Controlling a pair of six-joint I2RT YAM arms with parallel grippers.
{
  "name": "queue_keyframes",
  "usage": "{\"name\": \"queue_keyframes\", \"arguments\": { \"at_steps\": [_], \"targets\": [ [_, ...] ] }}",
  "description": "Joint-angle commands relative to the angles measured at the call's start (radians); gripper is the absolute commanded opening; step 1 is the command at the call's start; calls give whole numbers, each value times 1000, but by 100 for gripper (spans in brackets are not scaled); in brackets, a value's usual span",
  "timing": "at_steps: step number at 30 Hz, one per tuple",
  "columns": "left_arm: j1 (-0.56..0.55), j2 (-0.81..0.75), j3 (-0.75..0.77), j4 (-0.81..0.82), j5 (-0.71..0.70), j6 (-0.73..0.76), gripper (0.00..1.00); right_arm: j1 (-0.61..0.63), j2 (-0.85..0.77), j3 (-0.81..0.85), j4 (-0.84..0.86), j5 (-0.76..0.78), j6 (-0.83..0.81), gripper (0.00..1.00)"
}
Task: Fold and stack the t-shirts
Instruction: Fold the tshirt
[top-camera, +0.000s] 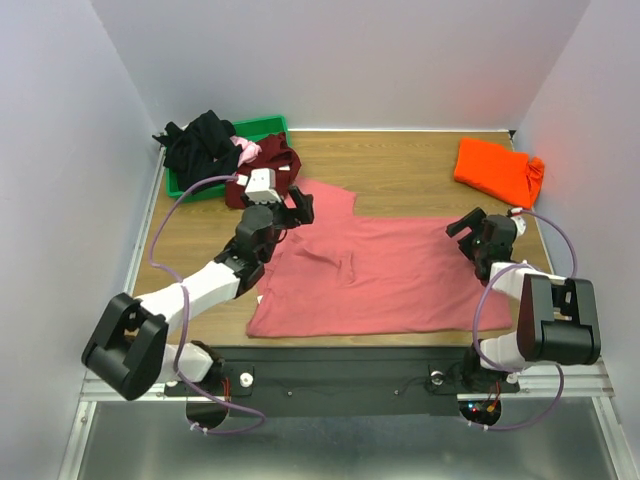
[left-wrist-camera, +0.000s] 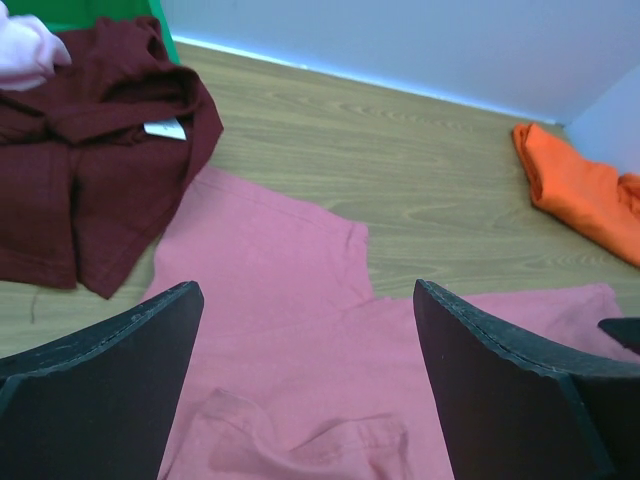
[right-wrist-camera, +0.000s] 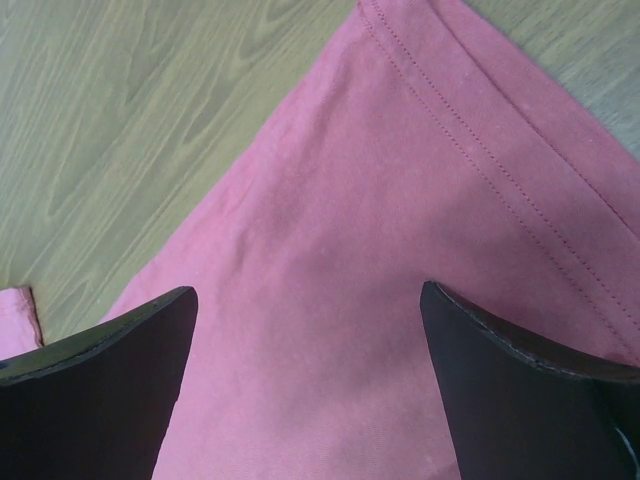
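Observation:
A salmon-pink t-shirt (top-camera: 370, 275) lies spread flat across the middle of the table, with a small wrinkle near its centre. My left gripper (top-camera: 292, 212) hovers open over its far left part, by the sleeve; in the left wrist view the gripper (left-wrist-camera: 305, 300) holds nothing above the pink cloth (left-wrist-camera: 280, 270). My right gripper (top-camera: 472, 228) is open above the shirt's right edge, and the right wrist view shows the gripper (right-wrist-camera: 308, 300) empty over the hemmed corner (right-wrist-camera: 400, 200). A folded orange shirt (top-camera: 497, 170) rests at the far right. A maroon shirt (top-camera: 268, 165) spills from the bin.
A green bin (top-camera: 255, 130) at the far left holds a black shirt (top-camera: 200, 145) and a light pink one (top-camera: 245, 150). The maroon shirt (left-wrist-camera: 90, 150) lies just left of the salmon sleeve. Bare wood (top-camera: 400, 160) shows between bin and orange shirt (left-wrist-camera: 585, 195). White walls enclose the table.

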Motion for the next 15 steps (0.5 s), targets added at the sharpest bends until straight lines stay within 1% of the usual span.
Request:
{"name": "queue_keyframes", "arguments": {
  "at_steps": [1,6,15],
  "targets": [
    [17,-88,-24,18,22,25,99,-16,-13,24,-144,67,-8,100],
    [37,-102,-32,4,30,30,99,-22,-46,55,-199,120,-34,100],
    [89,-111,-53,0,54,27,99,-89,0,81,-212,100,-62,100]
  ]
}}
